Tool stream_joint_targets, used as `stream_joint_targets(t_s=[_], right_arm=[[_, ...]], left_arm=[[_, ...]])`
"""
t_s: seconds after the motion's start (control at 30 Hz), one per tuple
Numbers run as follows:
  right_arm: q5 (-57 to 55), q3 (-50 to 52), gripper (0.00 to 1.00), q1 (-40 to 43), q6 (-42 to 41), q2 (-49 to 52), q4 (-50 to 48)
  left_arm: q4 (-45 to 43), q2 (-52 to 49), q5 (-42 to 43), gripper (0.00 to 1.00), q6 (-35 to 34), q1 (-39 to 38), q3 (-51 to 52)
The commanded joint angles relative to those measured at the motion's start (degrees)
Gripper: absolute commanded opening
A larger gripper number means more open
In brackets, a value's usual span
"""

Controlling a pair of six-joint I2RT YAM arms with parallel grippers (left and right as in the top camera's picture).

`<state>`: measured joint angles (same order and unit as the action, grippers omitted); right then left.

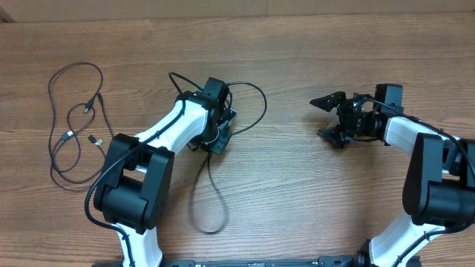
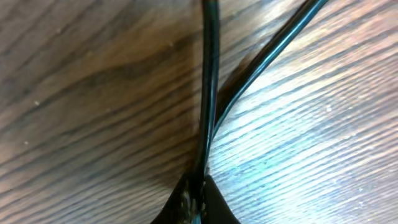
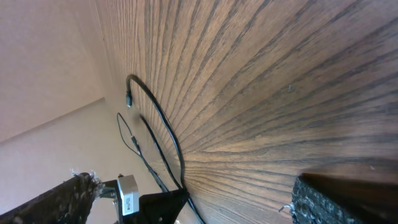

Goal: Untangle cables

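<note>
My left gripper (image 1: 218, 142) is down at the table, shut on a thin black cable (image 1: 209, 184). This cable arcs up past the wrist and hangs in a long loop toward the front edge. In the left wrist view the fingertips (image 2: 198, 198) pinch the cable (image 2: 208, 74), and a second strand (image 2: 267, 56) branches off to the right. A separate tangle of cables (image 1: 74, 126) with small plug tips lies at the far left. My right gripper (image 1: 329, 119) is open and empty, off to the right. The right wrist view shows its open jaws (image 3: 199, 202) and the held cable (image 3: 163, 121) far off.
The table is wood-grain (image 1: 297, 193). A pale wall (image 3: 43, 68) shows beyond the table's far edge. The left arm's white links (image 1: 159, 133) lie between the two cable groups.
</note>
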<state>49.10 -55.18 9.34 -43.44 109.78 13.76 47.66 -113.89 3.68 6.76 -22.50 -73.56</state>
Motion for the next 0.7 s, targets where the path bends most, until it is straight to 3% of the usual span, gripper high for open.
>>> stream_joint_targets(t_s=[0.0,0.4,0.67], right_arm=[[-6.62,1.03,1.00,0.42,1.53,1.73,0.07],[-6.62,1.03,1.00,0.42,1.53,1.73,0.07],[-6.62,1.03,1.00,0.42,1.53,1.73,0.07]], left_arm=[[-0.20,-3.39,4.02,0.04,-1.49,-0.20,2.14],[0.07,9.33,1.44,0.04,-5.51,3.19,-6.45],[-6.54,19.37,-19.45,0.04,-5.51,3.48,-9.22]])
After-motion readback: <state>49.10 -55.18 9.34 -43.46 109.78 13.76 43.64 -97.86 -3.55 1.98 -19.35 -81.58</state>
